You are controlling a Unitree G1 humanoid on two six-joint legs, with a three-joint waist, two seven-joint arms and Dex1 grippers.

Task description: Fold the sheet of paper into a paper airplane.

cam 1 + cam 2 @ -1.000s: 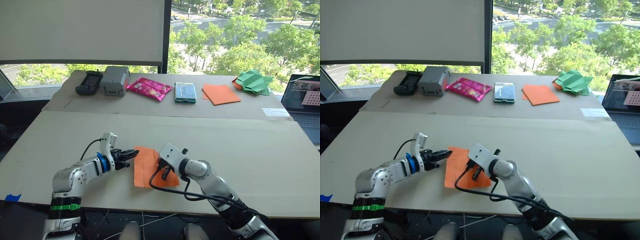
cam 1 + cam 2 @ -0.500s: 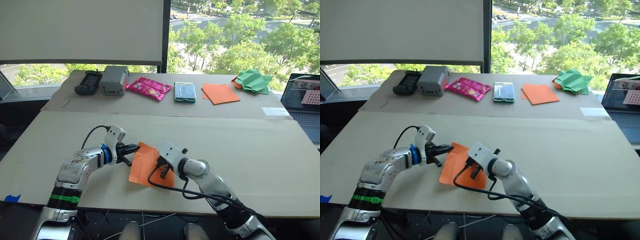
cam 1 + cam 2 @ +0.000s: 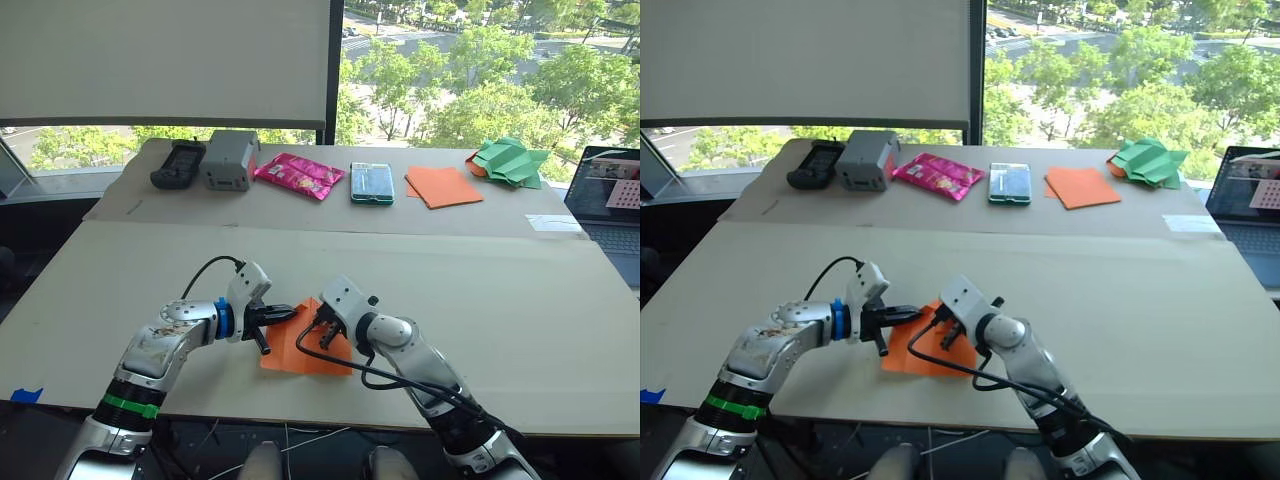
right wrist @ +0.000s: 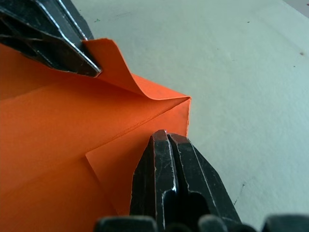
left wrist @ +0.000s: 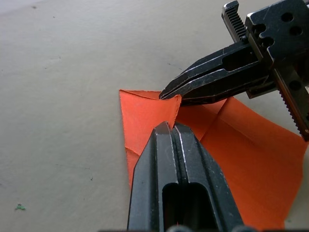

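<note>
The orange sheet of paper [image 3: 300,354] lies creased on the near table, close to its front edge. My left gripper [image 3: 289,314] is shut on one corner of it, which curls up and over the sheet [image 4: 108,55]. Just to the right, my right gripper [image 3: 322,327] is shut, and its tips [image 4: 166,136] press down on the sheet by a folded edge. In the left wrist view the two grippers' tips nearly meet over the raised corner [image 5: 175,102]. The paper airplane is not made yet.
On the far table stand a black device [image 3: 178,164], a grey box [image 3: 230,160], a pink packet [image 3: 298,176], a green-edged case [image 3: 371,184], a smooth orange sheet [image 3: 444,187] and a green paper shape [image 3: 510,162]. A laptop [image 3: 610,195] sits at the right.
My left gripper has moved right, toward the right gripper, bringing the sheet's corner over with it. The sheet's left corner is still raised. The right gripper has hardly moved.
</note>
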